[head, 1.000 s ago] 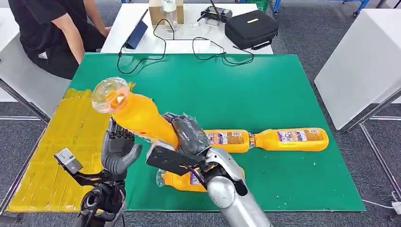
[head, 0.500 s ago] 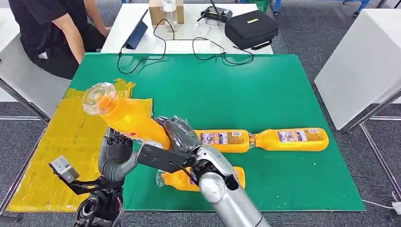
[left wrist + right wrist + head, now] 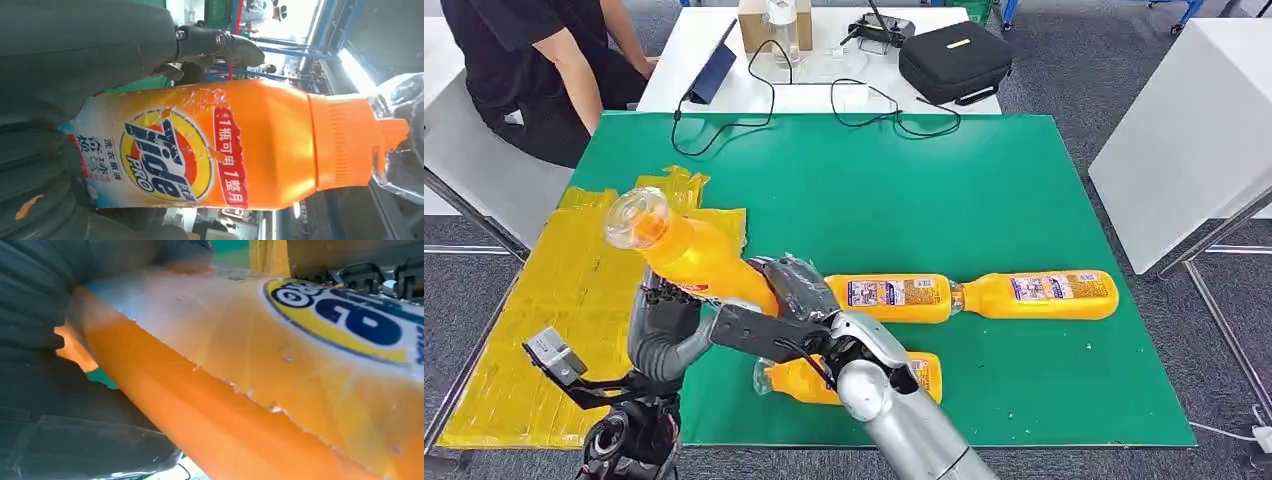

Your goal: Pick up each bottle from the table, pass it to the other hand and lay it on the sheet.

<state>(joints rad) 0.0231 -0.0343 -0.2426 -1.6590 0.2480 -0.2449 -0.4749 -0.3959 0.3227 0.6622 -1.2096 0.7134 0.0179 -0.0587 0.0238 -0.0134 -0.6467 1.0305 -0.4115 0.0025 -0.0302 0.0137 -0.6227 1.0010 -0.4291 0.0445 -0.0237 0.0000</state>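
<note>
We log one glossy orange plastic Tide Pro detergent bottle (image 3: 692, 255), blue-yellow label, ribbed cap, tilted over the crinkled yellow sheet (image 3: 544, 320), gripped by right hand (image 3: 796, 290); left hand (image 3: 664, 330) cradles it, grip unclear.

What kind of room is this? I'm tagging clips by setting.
Probably a robot lab or test room: a green mat with a taped yellow sheet, a desk with cables and a case, a seated person.
</note>
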